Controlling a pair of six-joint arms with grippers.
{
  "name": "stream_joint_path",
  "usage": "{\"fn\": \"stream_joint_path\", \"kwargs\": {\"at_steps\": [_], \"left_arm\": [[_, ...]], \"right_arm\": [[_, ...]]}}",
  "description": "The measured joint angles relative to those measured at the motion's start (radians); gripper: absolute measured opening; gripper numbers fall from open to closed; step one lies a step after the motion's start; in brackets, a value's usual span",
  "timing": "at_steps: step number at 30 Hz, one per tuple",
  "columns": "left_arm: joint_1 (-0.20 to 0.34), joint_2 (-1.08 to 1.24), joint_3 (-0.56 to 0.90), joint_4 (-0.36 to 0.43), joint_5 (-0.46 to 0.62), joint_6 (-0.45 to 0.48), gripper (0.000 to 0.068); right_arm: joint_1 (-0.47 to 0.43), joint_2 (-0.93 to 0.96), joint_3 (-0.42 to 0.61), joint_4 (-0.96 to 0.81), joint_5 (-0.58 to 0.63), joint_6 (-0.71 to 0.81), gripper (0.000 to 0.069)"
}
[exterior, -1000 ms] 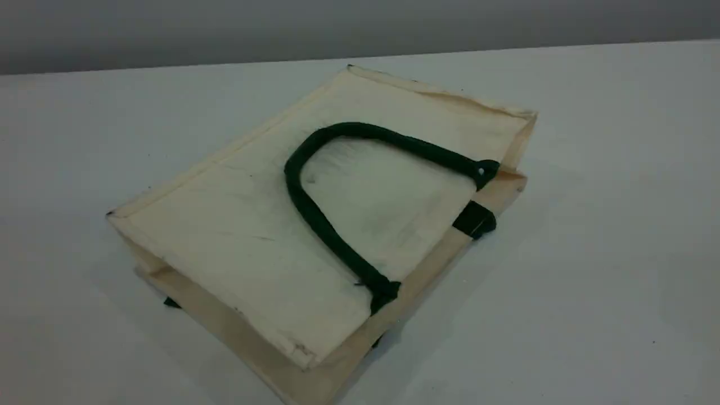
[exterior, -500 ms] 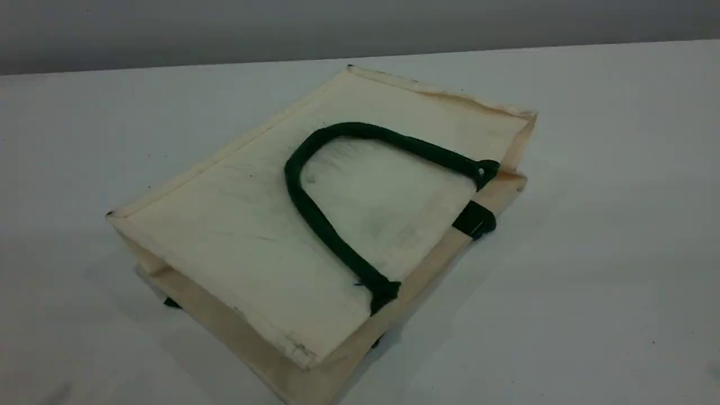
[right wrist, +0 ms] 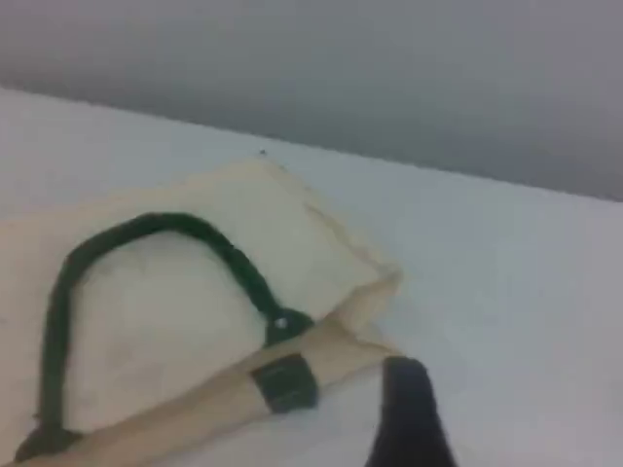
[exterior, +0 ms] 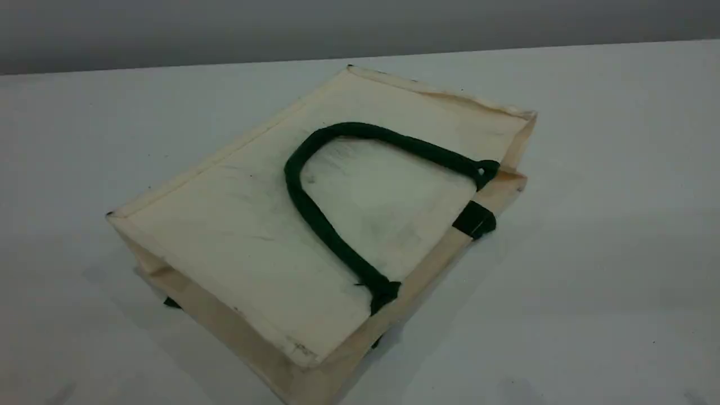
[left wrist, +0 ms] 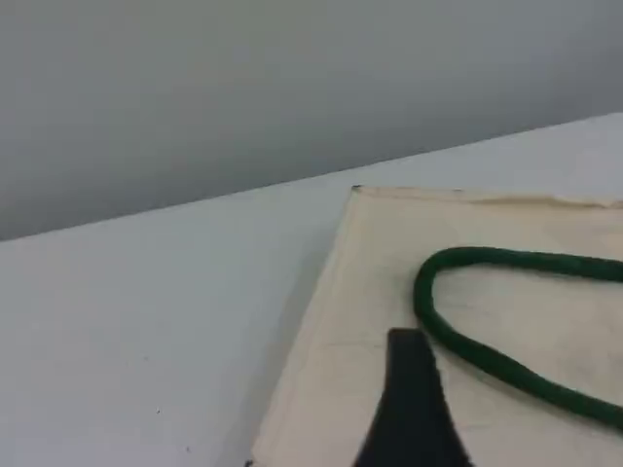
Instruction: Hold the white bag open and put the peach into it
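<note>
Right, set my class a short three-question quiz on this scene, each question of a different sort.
1. True or false: the bag lies on its side on the table.
2. The handle on top of the bag is: A red, B dark green, C white.
3. Does the peach show in any view?

Key: 1 true; 2 B; 3 no.

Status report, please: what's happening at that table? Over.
Left end effector closed, right end effector unclear, both off the white bag. Bag flat, mouth shut. Peach out of sight.
</note>
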Motion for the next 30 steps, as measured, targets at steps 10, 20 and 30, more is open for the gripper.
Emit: {"fn": "stream_joint_path", "kwargs": {"at_steps": [10,20,30], "left_arm": [[0.000,0.000,0.000,0.005,0.091,0.021,0.0467],[0.000,0.000,0.000,0.001,0.164,0.198,0.0467],[0.000,0.000,0.000,-0.091,0.171,0.195,0.0467]], "right_arm": [[0.000,0.000,-0.001,0.018,0.006,0.000,0.0439],[0.000,0.000,-0.001,0.034,0.002,-0.010,0.0439],[0.000,0.000,-0.001,0.128,0.001,-0.010,0.0439]]}}
